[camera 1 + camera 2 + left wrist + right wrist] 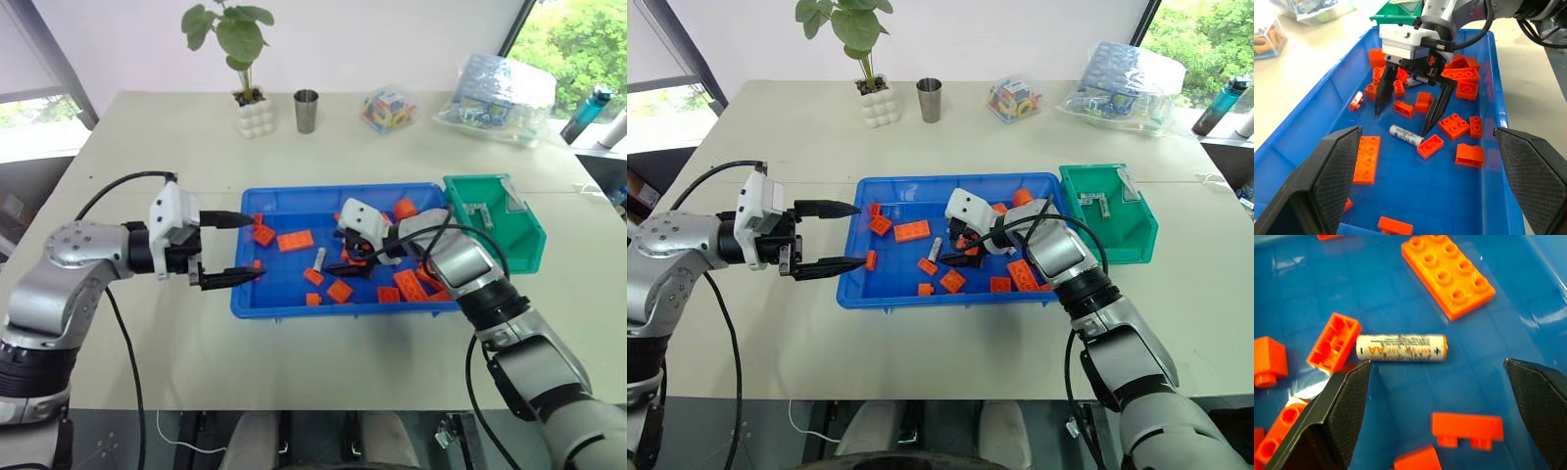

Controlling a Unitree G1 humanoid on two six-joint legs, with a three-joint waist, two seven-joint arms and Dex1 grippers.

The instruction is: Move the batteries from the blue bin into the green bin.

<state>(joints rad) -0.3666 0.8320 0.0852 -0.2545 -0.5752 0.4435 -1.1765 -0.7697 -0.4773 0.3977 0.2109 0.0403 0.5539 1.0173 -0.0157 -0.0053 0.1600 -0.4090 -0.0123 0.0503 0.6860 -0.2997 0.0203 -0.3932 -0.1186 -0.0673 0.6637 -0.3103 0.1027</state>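
Head views: blue bin (294,304) in the middle of the desk (147,157), green bin (529,250) touching its right end. Orange bricks (295,240) scattered in the blue bin, one battery (318,258) among them near the middle. Two batteries (1092,199) already on the floor of the green bin. Right end effector (351,262) low inside the blue bin, fingers apart, tips near the battery. Left end effector (233,249) at the left rim of the blue bin, pointing right, fingers wide apart, holding nothing.

Left wrist view: right end effector (1403,123) seen from the front, black fingertips (1379,105) spread on both sides of the battery (1405,135), not closed on it.

Right wrist view: AA battery (1401,348) flat on the blue floor, touching a small orange brick (1332,346), lying between the two open fingers (1344,406), free.
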